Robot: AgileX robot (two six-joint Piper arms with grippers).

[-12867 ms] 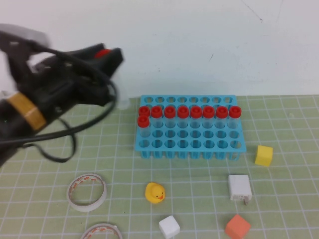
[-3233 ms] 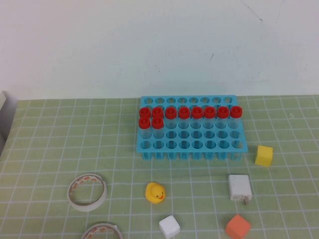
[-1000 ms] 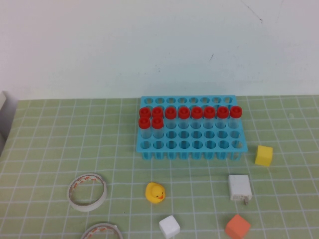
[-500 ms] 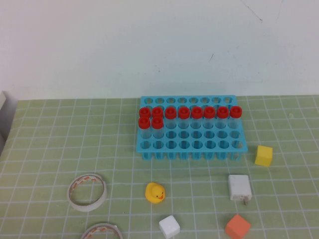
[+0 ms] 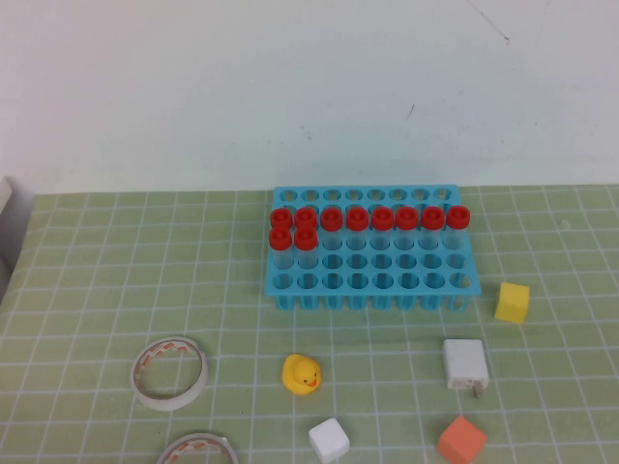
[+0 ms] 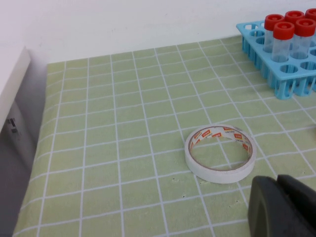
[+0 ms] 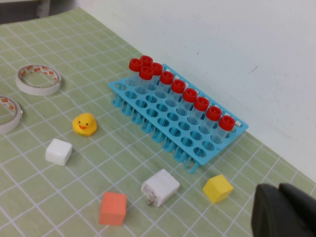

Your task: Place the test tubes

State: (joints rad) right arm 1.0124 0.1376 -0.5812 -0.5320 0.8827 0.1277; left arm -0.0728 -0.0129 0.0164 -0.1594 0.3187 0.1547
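Rack (image 5: 368, 280) front and centre, blue, sitting on the green gridded worktop (image 5: 87, 280), and it carries ten red-capped test tubes (image 5: 368, 220), all upright. Eight of them fill one full row, the second row from the rack's far edge, and two more (image 5: 292, 239) stand in the next row toward the robot, side by side at the rack's left end. Left end effector (image 6: 277, 185) shows only in its own wrist camera: fingers pressed together, nothing between them, well off the rack's left end on the robot's side, close to a tape roll (image 5: 169, 372). Right end effector (image 7: 279, 193) is likewise seen only from its wrist camera, fingers together and holding nothing, out past the rack's right end, with a yellow cube (image 5: 512, 302) lying between it and the rack. Loose bits lie on the robot's side of the rack: a yellow duck (image 5: 301, 374) below its left half, a white charger (image 5: 465, 364) below its right end, then a white cube (image 5: 329, 440) and an orange cube (image 5: 460, 440) farther out. A second tape roll (image 5: 196, 448) peeks in beyond the first.
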